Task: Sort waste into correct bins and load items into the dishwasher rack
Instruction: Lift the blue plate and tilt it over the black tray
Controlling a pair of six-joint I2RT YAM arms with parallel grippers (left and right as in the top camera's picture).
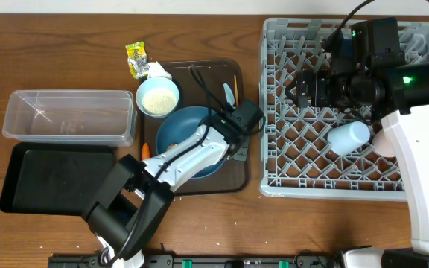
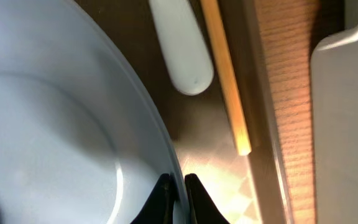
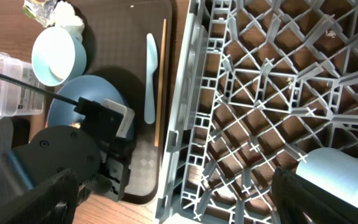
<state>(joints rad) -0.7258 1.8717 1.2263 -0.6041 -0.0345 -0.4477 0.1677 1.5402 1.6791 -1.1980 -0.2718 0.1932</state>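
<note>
My left gripper (image 1: 234,141) is shut on the right rim of the dark-blue plate (image 1: 181,128) on the brown serving tray; the rim sits between the fingertips in the left wrist view (image 2: 178,186). The light-blue knife (image 2: 182,43) and the chopstick (image 2: 225,74) lie beside the plate. The pale-blue bowl (image 1: 157,97) holds rice. The wrapper (image 1: 135,58) and tissue (image 1: 157,71) lie behind it. A carrot tip (image 1: 146,150) shows left of the plate. My right gripper (image 1: 304,88) is open and empty above the grey rack (image 1: 289,182), where a light-blue cup (image 1: 348,136) lies.
The clear tub (image 1: 69,115) and the black tray (image 1: 54,180) stand at the left, both without contents. The brown serving tray (image 1: 237,179) sits close to the rack's left wall. A pale pink cup (image 1: 384,141) shows partly under my right arm.
</note>
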